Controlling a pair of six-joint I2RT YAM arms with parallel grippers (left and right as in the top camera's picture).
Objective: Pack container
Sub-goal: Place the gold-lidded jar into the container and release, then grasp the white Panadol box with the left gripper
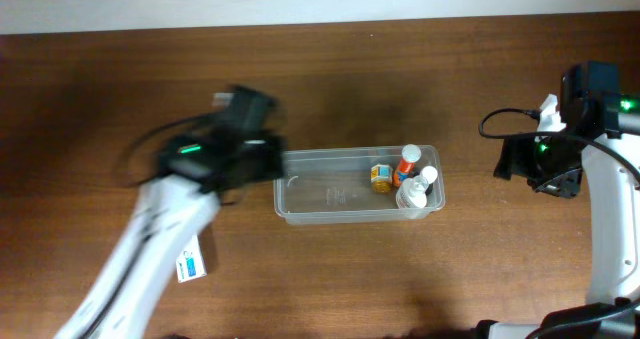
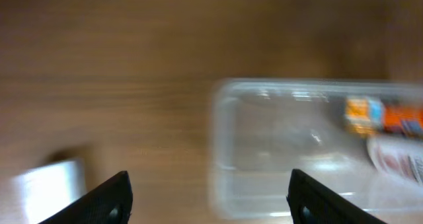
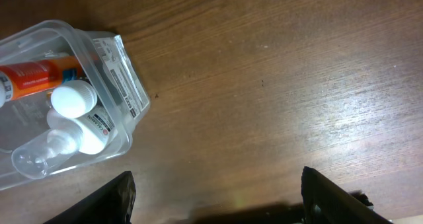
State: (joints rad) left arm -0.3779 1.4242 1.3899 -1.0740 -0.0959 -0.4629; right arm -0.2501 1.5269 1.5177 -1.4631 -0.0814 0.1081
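The clear plastic container (image 1: 330,194) sits mid-table, with several small bottles (image 1: 410,179) packed at its right end. It also shows in the left wrist view (image 2: 277,151) and the right wrist view (image 3: 125,85). My left gripper (image 1: 262,159) is open and empty, blurred, just left of the container's left end; its fingers (image 2: 208,197) are well above the table. A small white and blue packet (image 1: 190,261) lies on the table below the left arm. My right gripper (image 1: 520,164) is open and empty, well right of the container, its fingers (image 3: 218,197) over bare wood.
The wooden table (image 1: 400,79) extends around the container. A black cable (image 1: 500,119) loops by the right arm. A pale wall edge runs along the back.
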